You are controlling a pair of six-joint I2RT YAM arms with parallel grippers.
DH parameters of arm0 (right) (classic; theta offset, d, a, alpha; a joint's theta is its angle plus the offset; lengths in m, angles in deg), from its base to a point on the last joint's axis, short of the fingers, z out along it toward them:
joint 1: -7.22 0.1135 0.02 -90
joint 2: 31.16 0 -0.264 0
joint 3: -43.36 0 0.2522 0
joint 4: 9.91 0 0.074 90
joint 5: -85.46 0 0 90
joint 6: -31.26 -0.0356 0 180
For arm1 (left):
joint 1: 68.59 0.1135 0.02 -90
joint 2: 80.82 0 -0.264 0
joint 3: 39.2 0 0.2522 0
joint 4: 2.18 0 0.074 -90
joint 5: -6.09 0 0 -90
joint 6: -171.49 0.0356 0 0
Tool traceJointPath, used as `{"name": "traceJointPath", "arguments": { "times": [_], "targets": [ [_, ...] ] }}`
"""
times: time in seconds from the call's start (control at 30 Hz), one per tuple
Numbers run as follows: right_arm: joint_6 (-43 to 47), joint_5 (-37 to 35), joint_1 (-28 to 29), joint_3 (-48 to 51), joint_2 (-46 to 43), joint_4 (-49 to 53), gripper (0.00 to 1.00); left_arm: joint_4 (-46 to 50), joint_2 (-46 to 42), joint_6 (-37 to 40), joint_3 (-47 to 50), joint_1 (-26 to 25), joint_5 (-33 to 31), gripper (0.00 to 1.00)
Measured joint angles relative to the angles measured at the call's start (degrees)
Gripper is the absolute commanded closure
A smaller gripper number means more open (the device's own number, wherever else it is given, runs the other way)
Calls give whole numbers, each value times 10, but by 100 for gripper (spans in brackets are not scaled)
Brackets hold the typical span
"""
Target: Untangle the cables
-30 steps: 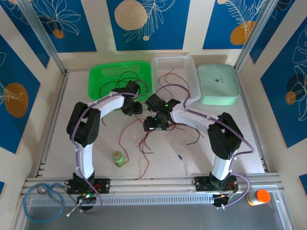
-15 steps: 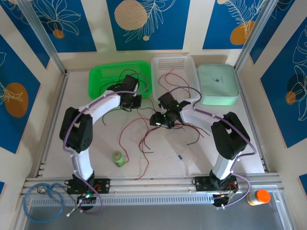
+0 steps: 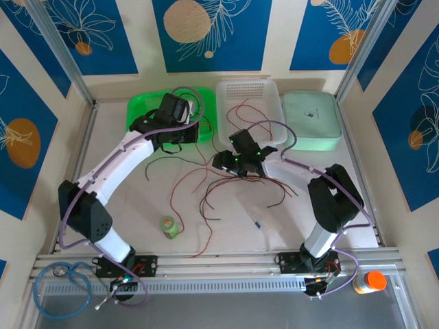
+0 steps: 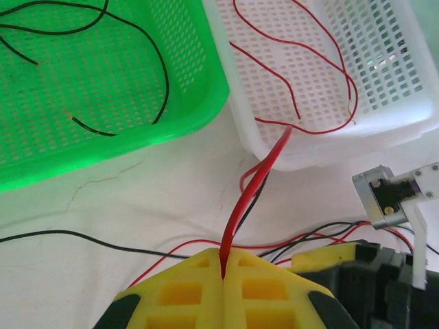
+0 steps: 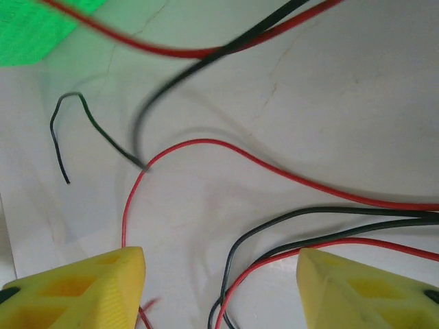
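The cables point(image 3: 206, 188), thin red and black strands, lie tangled on the white table between the arms. My left gripper point(image 3: 186, 136) hangs by the front edge of the green basket point(image 3: 137, 113). In the left wrist view its yellow fingers point(image 4: 267, 288) are pressed together, shut on a red cable point(image 4: 254, 185) that rises toward the white basket point(image 4: 233, 103). My right gripper point(image 3: 225, 164) hovers low over the tangle, open. Its yellow fingertips point(image 5: 89, 288) stand wide apart, with a black cable point(image 5: 236, 260) and red strands on the table between them, untouched.
Black cables point(image 4: 137, 41) lie in the green basket and red ones point(image 4: 309, 62) in the white basket point(image 3: 271, 92). A mint-green lidded box point(image 3: 312, 120) stands at the back right. A small green bottle point(image 3: 169, 227) sits front left, near the table's edge rail point(image 3: 219, 260).
My left gripper closed on a red cable and the arm stretched up and back toward the green basket. My right gripper shifted slightly back and right and opened a little wider.
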Motion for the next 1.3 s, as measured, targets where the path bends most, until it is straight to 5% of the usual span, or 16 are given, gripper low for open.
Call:
{"name": "traceJointPath", "arguments": {
  "times": [0.2, 0.67, 1.03, 1.3],
  "targets": [
    [-106, -46, 8, 110, -27, -118, 34, 16, -22, 4, -6, -1, 0, 100],
    [-172, -83, 31, 56, 11, -177, 40, 57, -43, 18, -75, -5, 5, 100],
    [-64, -117, 8, 135, -172, -76, 67, 45, -50, 34, -175, -8, 16, 100],
    [-18, -182, -5, 200, -348, 17, 85, -82, -22, 28, -172, -9, 42, 100]
  ]
}}
